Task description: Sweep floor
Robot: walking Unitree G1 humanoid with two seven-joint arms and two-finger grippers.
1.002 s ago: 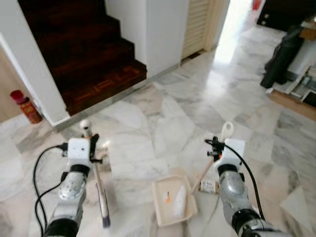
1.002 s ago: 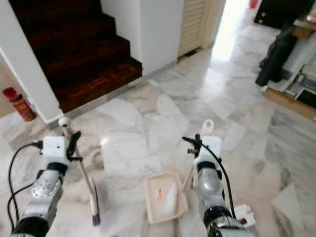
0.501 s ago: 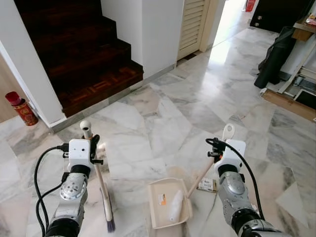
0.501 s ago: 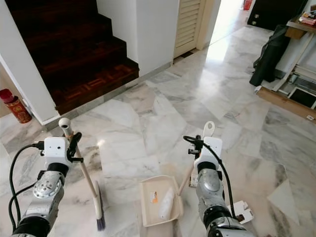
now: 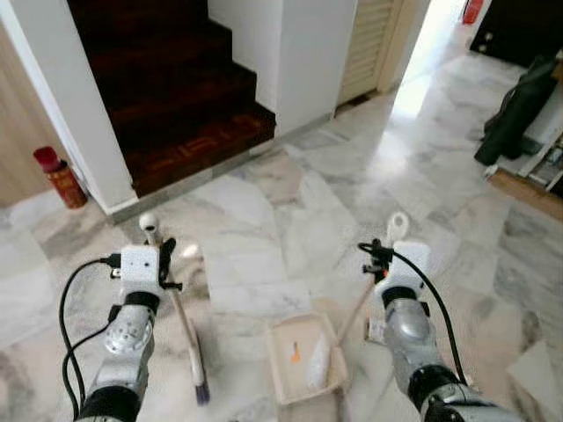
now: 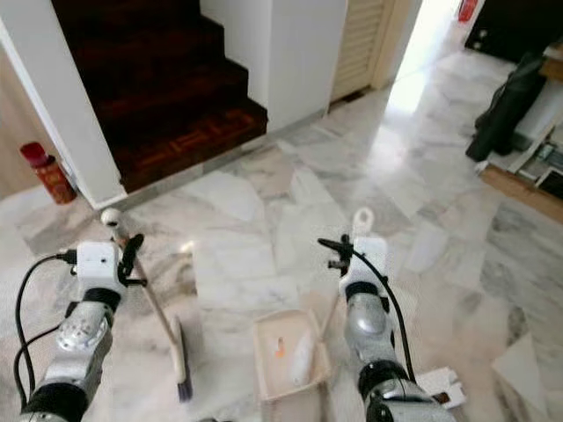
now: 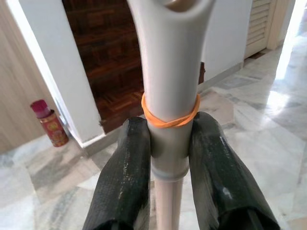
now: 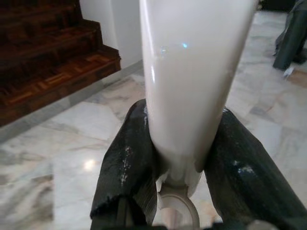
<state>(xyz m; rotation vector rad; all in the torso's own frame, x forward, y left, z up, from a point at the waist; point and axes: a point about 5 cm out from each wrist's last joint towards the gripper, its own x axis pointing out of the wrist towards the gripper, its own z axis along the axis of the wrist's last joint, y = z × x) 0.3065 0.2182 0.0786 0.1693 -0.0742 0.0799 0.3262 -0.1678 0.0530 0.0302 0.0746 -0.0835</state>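
Pincers (image 7: 169, 158) (image 8: 182, 158) clamp broom (image 5: 180, 321), dustpan (image 5: 303, 356).

Home hallway: marble floor (image 5: 290, 220), wooden stairs (image 5: 176, 105)

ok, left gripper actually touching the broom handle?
Touching. In the left wrist view both black fingers press against the sides of the broom handle, with no gap, just below an orange rubber band.

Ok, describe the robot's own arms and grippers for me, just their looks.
Both arms are silver metal with rounded joint housings, each topped by a white boxy wrist module. Black cables loop from each module back along the arm. The left gripper and right gripper each have two thick black fingers with a slightly textured, scuffed surface.
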